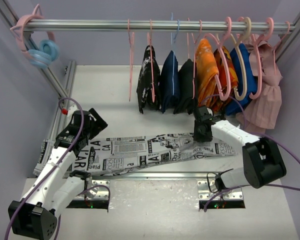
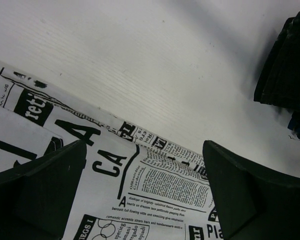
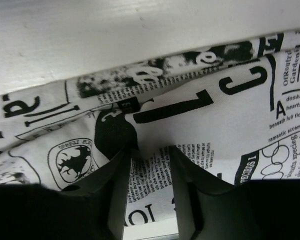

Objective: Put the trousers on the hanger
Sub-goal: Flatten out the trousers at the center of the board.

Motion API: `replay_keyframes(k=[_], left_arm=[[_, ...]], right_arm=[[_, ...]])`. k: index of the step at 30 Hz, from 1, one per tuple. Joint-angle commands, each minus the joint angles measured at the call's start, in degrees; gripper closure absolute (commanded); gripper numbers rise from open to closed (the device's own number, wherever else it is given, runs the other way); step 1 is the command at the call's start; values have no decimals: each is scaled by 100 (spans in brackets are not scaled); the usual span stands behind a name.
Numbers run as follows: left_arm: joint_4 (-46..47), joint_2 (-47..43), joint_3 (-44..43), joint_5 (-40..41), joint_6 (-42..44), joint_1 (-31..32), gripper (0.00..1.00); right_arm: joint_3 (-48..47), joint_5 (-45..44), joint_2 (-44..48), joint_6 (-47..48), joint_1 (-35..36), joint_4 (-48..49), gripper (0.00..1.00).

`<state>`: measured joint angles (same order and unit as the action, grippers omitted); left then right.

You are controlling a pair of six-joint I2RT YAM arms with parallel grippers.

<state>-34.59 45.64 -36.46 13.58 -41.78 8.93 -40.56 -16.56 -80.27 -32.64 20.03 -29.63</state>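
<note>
The newspaper-print trousers (image 1: 140,152) lie stretched left to right across the white table. My right gripper (image 1: 200,136) is down on their right part. In the right wrist view it (image 3: 149,152) is partly open over a bunched fold of the trousers (image 3: 215,115). My left gripper (image 1: 92,125) is over the trousers' left part. In the left wrist view it (image 2: 144,150) is wide open and empty, well above the cloth (image 2: 155,190). The thin pale-pink hanger (image 1: 130,60) hangs empty on the rail, left of the other clothes.
A metal rail (image 1: 100,24) spans the back. It holds a black speckled garment (image 1: 149,82), navy, orange (image 1: 207,70) and blue clothes and a pink dress (image 1: 267,97). Pink and blue rings (image 1: 42,50) hang at its left end. A metal strip (image 1: 155,175) edges the table front.
</note>
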Motion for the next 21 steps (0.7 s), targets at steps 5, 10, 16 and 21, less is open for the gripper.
replay_keyframes(k=[5,10,16,21], left_arm=[[159,221,-282,-75,69,-5,0],[-109,242,-335,380,-177,4,0],[-1102,418,-981,1717,-981,-22,0],[-789,419,-658,1504,-1275,-16,0]], right_arm=[[261,-183,-54,140,5,29,47],[578,62,-137,289,-317,96,42],[514,156,842,76,-412,-306,34],[226,771,1923,-31,213,-231,19]])
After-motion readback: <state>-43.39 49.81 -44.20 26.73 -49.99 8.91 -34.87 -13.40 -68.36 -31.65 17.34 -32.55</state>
